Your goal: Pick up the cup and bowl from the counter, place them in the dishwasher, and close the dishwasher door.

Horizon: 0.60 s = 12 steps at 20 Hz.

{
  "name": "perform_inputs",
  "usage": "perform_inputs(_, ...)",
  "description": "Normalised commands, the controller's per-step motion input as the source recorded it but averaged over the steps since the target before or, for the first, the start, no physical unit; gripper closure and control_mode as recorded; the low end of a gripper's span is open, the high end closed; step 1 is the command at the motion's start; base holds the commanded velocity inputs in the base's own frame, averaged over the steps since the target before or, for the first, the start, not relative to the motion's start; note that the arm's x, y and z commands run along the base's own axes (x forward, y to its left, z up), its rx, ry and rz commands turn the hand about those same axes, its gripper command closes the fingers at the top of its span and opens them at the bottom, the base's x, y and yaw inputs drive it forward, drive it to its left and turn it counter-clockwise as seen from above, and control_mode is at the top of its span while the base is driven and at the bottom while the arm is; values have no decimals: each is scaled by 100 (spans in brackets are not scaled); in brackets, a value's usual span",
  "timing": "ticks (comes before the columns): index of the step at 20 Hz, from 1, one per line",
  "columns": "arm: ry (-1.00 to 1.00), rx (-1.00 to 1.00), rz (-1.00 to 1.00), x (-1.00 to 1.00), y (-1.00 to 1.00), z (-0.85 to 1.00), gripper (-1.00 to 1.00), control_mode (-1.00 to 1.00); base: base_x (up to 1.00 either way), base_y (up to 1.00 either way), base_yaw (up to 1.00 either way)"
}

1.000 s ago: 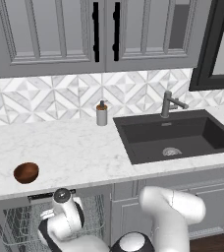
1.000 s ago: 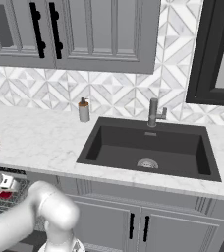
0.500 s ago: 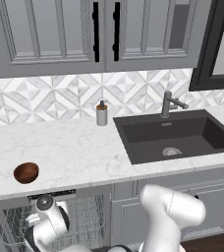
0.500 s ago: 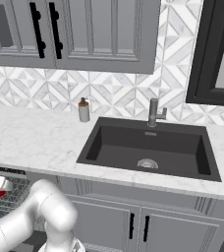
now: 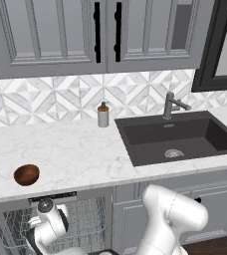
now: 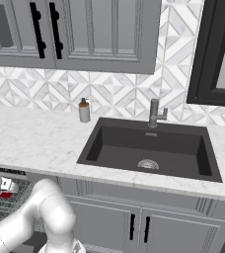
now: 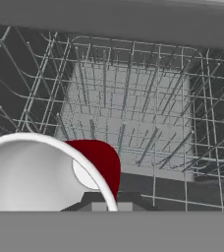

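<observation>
A rendered home kitchen: grey panelled wall cabinets with black bar handles fill the top of the frame above a geometric white-grey tile backsplash. A marble-patterned counter crosses the middle, with a black inset sink and faucet at right, and an open dishwasher with its wire rack at lower left.

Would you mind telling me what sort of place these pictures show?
A simulated home kitchen: a marble counter with a black sink and tap, grey cabinets above, and an open dishwasher with a wire rack below.
</observation>
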Motion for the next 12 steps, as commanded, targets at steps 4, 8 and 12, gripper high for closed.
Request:
perform_inputs(4,0,0,0,10,4,-74,100,-100,0,0,0)
perform_inputs(8,0,0,0,4,7,-76,100,-100,0,0,0)
perform_inputs(12,0,0,0,0,8,-69,100,-100,0,0,0)
